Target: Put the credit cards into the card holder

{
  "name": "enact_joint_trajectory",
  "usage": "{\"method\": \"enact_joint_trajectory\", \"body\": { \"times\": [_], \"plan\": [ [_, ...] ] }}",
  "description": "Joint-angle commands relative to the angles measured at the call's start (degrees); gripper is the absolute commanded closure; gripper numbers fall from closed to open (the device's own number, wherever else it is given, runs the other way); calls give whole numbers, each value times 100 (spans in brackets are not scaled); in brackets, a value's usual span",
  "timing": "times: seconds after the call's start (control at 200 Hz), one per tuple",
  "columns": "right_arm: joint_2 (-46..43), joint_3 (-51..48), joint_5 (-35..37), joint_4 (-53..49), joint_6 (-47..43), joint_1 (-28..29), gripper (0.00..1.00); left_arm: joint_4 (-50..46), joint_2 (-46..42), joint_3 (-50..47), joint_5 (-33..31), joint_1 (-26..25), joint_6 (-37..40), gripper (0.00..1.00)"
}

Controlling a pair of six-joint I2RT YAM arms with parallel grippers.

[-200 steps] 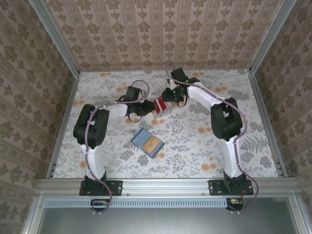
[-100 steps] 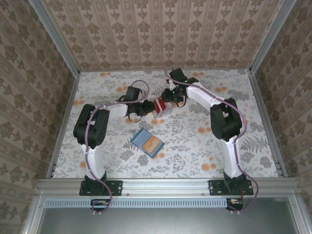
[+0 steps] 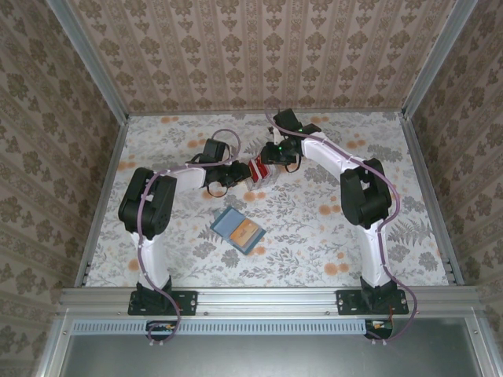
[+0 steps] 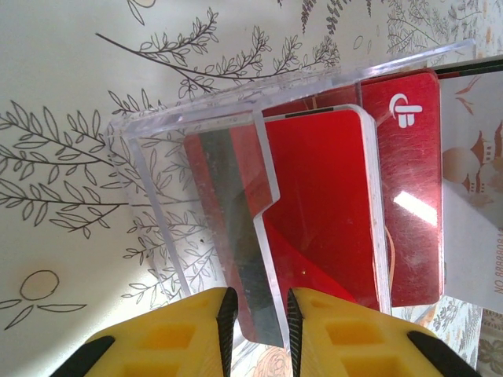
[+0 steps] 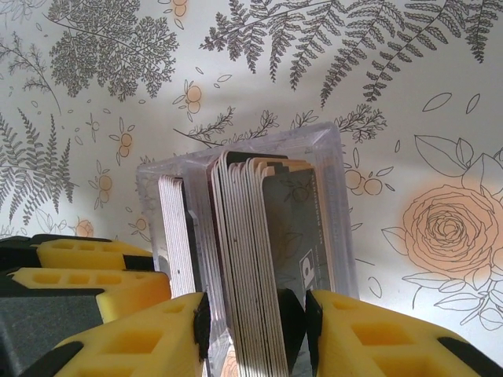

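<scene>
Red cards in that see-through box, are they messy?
A little. The red plastic cards are not lined up: the back one, with a white logo, sticks out sideways past the front one in the clear plastic box.

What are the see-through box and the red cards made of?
The clear box looks like hard see-through plastic, maybe acrylic: the leafy tabletop shows through it and its edges gleam. The red cards look like thin, glossy plastic: light glints off one.
</scene>
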Motion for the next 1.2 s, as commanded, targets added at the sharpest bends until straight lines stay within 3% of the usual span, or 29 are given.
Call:
{"method": "enact_joint_trajectory", "body": {
  "times": [0.0,0.2,0.55,0.935,1.195],
  "plan": [
    [-296,94,-215,-92,-36,95,61,33,139,156,137,-68,-66,74],
    [-253,165,-148,-158,-67,78,63,29,157,186,144,-75,-75,74],
    [-339,157,-66,-204,-91,0,78,-5,182,263,148,-68,-74,74],
    [-423,144,-83,-193,-97,-25,84,44,181,187,126,-69,-82,74],
    [-472,131,-160,-186,-70,-53,75,53,200,223,149,-74,-94,74]
  ]
}}
